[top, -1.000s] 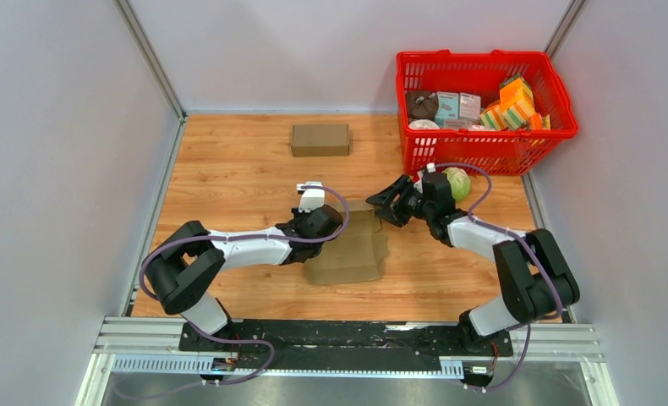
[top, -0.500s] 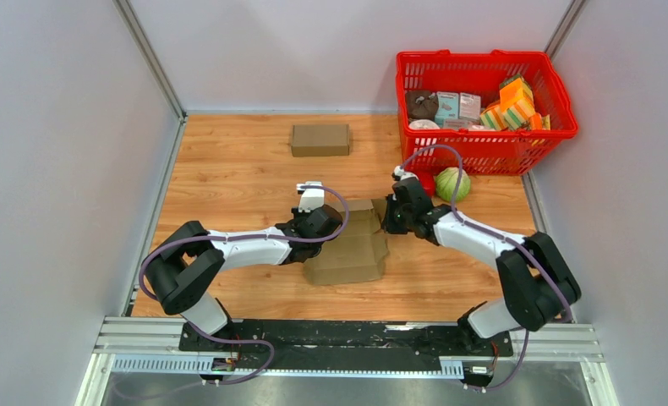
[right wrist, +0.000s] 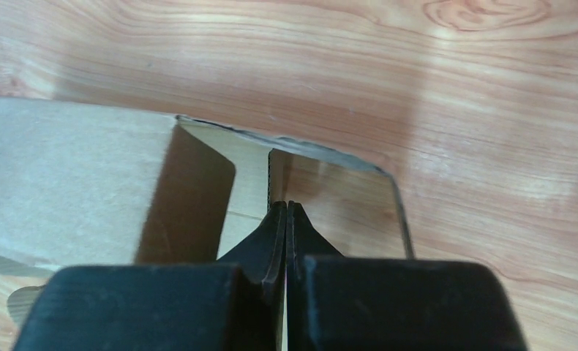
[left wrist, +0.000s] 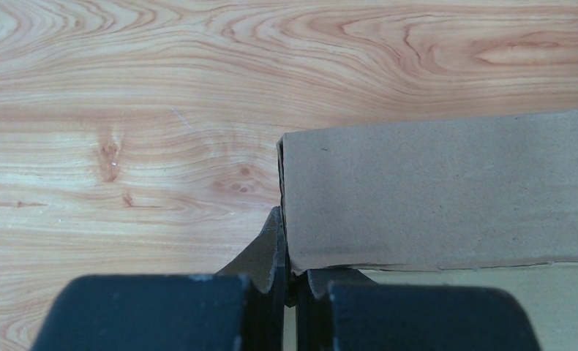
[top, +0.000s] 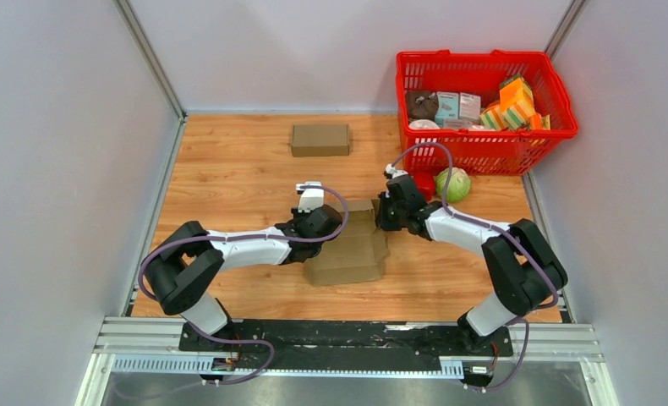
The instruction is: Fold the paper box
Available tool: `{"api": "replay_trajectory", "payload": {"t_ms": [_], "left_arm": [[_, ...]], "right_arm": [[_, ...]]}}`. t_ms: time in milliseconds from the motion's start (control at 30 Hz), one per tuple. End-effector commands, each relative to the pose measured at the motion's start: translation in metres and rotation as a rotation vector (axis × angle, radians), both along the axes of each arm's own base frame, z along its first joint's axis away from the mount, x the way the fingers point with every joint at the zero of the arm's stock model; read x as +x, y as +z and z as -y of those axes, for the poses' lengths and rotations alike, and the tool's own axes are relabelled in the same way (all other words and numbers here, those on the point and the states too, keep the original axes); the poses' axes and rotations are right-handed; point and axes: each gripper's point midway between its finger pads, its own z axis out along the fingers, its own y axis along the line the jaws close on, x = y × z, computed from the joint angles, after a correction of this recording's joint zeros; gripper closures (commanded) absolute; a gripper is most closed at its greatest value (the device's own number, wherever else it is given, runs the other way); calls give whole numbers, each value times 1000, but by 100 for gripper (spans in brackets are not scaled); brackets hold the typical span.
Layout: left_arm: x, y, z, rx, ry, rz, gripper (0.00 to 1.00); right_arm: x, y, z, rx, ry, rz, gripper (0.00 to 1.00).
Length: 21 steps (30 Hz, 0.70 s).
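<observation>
Cardboard box (top: 347, 258) pinched in right tool (right wrist: 280, 208)

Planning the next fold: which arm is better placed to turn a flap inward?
Right. The right gripper is shut on a flap at the box's far right corner, likely free to swing it; the left gripper is shut on the opposite wall, better suited to anchoring.
</observation>
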Motion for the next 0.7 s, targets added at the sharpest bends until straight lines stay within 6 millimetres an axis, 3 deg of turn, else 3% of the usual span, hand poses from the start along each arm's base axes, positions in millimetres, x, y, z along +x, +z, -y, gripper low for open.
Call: {"api": "replay_trajectory", "payload": {"t_ms": [0,267,367,400,500,600,633,667], "left_arm": [[-12,-7,-4,18,-24,-56,100],[-13,-9,-5,16,-21,-59,100],[-14,-10,-5,15,-18,-59,100],[-14,-10,-4,12,-20,-59,100],[-14,-12,-5,11,-19,-63,100],[-14,-11,-6,12,-16,-61,100],[-14,-11,-6,11,-15,-60,100],[-15,-12,-7,14,-15,-62,100]], "right_arm": [[5,17,-19,92,57,55,100],[-2,-11,-35,138,109,-72,100],[3,-13,-30,145,78,-82,100],[-2,-26,-26,118,71,-136,100],[-8,-40,-23,92,78,-186,100],[-16,-27,-17,103,70,-159,100],[-14,-2,-18,128,77,-108,100],[-15,8,-17,130,91,-94,100]]}}
